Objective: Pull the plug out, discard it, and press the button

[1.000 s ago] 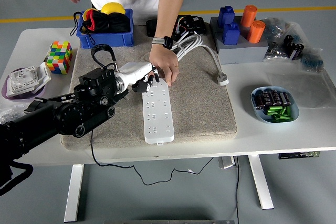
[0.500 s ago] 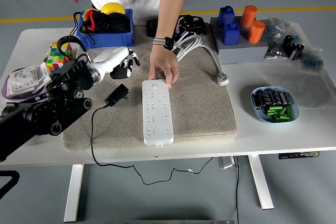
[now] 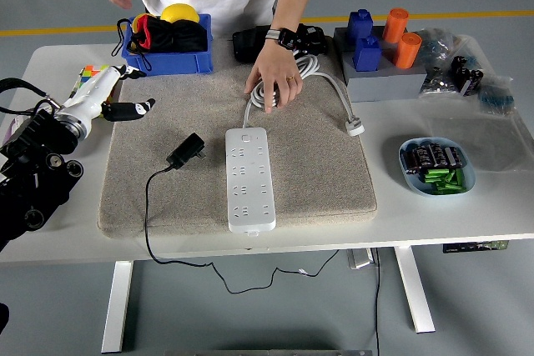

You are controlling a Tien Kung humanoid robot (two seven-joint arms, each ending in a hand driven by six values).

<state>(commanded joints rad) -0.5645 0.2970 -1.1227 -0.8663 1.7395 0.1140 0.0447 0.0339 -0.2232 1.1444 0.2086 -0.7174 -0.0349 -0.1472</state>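
Observation:
A white power strip [image 3: 250, 178] lies lengthwise on the grey mat [image 3: 317, 172], its switch at the far end. The black plug [image 3: 187, 151] lies loose on the mat to the strip's left, and its black cord [image 3: 148, 206] runs over the near table edge. My left hand [image 3: 127, 94] hovers at the mat's far left corner, well away from the plug, with its fingers spread and nothing in them. A person's hand [image 3: 272, 79] rests on a coil of white cable [image 3: 313, 72] beyond the strip. My right arm is out of view.
A blue bin [image 3: 167, 57] of odds and ends stands at the back left. A colourful cube [image 3: 87, 74] peeks out behind my left arm. At the back right stands a grey block [image 3: 380, 82] with blue and orange pieces. A blue dish [image 3: 417, 149] of batteries sits at the right.
My left hand drew back to the left from the strip's far end, leaving the black plug on the mat. The person's hand lifted off the strip and moved back onto the white cable.

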